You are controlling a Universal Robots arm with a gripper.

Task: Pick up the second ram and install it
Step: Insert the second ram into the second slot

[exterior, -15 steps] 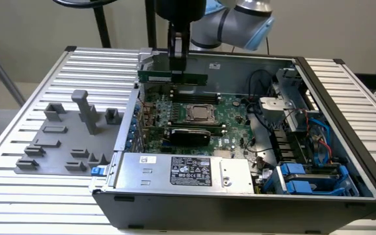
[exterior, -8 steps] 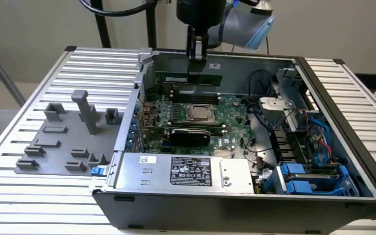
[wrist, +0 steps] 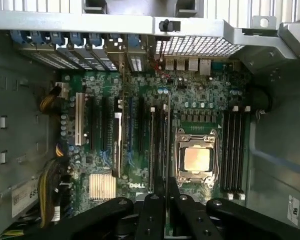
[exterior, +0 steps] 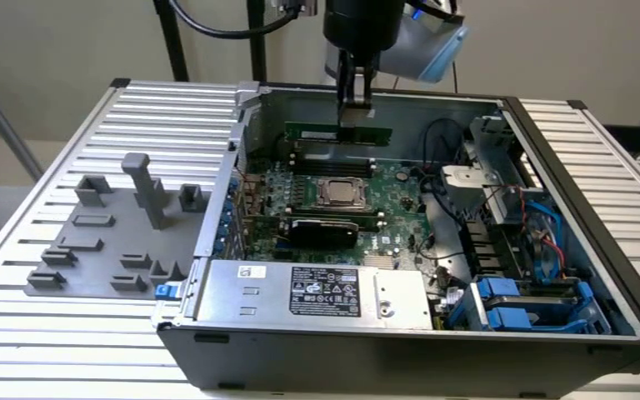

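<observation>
The second ram (exterior: 337,133) is a thin green stick hanging level over the far end of the motherboard (exterior: 392,217), just above the long black memory slots (exterior: 332,155) behind the CPU socket (exterior: 342,193). My gripper (exterior: 356,112) reaches down from above and is shut on the stick's upper edge, right of its middle. In the wrist view the ram (wrist: 168,145) shows edge-on as a narrow strip running out from between my black fingers (wrist: 151,215). In that view the memory slots (wrist: 235,150) lie on the other side of the CPU socket (wrist: 196,159).
The open computer case (exterior: 587,217) sits on a slatted metal table (exterior: 31,333). A grey plate of plastic holder blocks (exterior: 109,242) lies at the exterior view's left. The power supply (exterior: 320,292) fills the case's near side. Cables and blue drive bays (exterior: 520,300) crowd the right.
</observation>
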